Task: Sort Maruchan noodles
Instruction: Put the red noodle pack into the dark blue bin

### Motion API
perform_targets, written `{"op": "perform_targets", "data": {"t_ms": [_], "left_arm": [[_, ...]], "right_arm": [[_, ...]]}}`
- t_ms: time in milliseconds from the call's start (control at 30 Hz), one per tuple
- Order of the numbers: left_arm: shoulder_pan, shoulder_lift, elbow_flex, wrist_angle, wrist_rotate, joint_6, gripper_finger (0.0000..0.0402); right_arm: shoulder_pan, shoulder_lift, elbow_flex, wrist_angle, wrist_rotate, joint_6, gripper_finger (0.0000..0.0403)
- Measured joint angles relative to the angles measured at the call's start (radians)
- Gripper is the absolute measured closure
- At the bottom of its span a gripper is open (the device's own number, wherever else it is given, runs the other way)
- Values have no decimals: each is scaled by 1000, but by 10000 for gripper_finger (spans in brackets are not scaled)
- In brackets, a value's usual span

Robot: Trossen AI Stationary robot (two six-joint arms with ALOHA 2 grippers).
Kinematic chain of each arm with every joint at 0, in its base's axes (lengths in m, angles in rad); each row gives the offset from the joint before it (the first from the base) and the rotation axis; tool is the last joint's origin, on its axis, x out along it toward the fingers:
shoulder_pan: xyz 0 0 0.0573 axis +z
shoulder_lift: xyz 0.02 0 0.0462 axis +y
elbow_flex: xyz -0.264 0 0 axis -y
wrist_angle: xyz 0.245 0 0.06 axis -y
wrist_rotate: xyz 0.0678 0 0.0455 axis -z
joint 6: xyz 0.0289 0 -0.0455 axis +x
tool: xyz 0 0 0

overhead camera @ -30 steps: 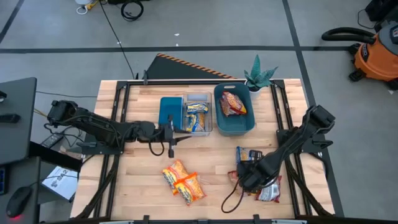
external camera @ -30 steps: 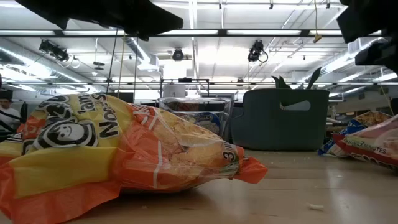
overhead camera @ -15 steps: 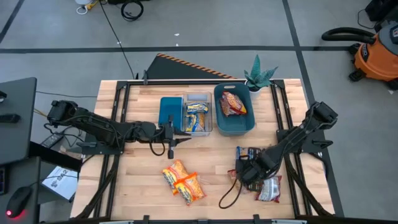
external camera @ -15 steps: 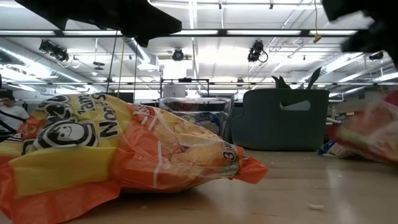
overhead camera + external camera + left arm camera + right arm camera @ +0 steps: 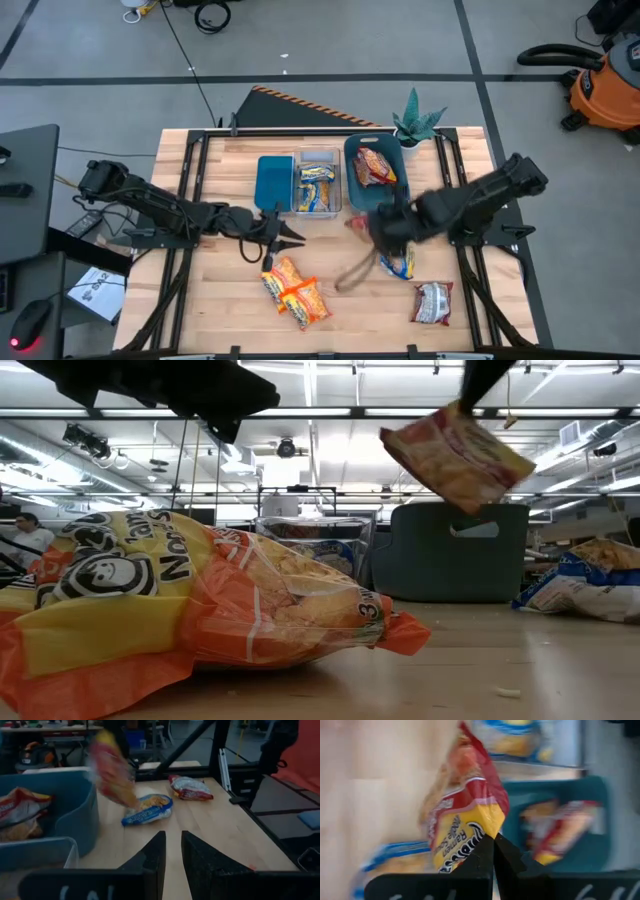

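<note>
I work over a pale wood table (image 5: 230,290) on a grey floor (image 5: 90,40) crossed by dark lines. Beyond the table's far right corner stands an orange shop vacuum (image 5: 600,85). Above the table, long ceiling lights (image 5: 330,412) glow; probably an open workshop.

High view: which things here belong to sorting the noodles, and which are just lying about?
Part of the job:
red packet held up in the right gripper
blue-yellow packet, orange packets and silvery-red packet on the table
clear bin and teal bin, with sorted packets
left gripper, open, near the orange packets

Lying about:
potted plant
shop vacuum
</note>
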Motion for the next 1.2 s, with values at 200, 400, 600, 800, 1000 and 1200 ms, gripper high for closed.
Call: {"op": "perform_targets", "data": {"t_ms": [200,400,600,800,1000,1200], "left_arm": [[-22,0,0,-21,-3,-7,335],[-26,0,0,-35,-3,-6,335],[-26,0,0,-39,-30,5,335],[-25,0,0,-51,-41,5,335],[-25,0,0,-51,-41,46,335],[-25,0,0,-51,-82,74,335]], "right_arm": [[-226,-48,20,-11,15,-196,396],[-438,-104,10,61,-110,-406,396],[-568,-119,-117,166,-292,-503,396],[-576,-119,-299,308,-480,-554,396],[-652,-119,-463,454,-447,-552,390],[-704,-119,-498,463,-450,-489,360]]}}
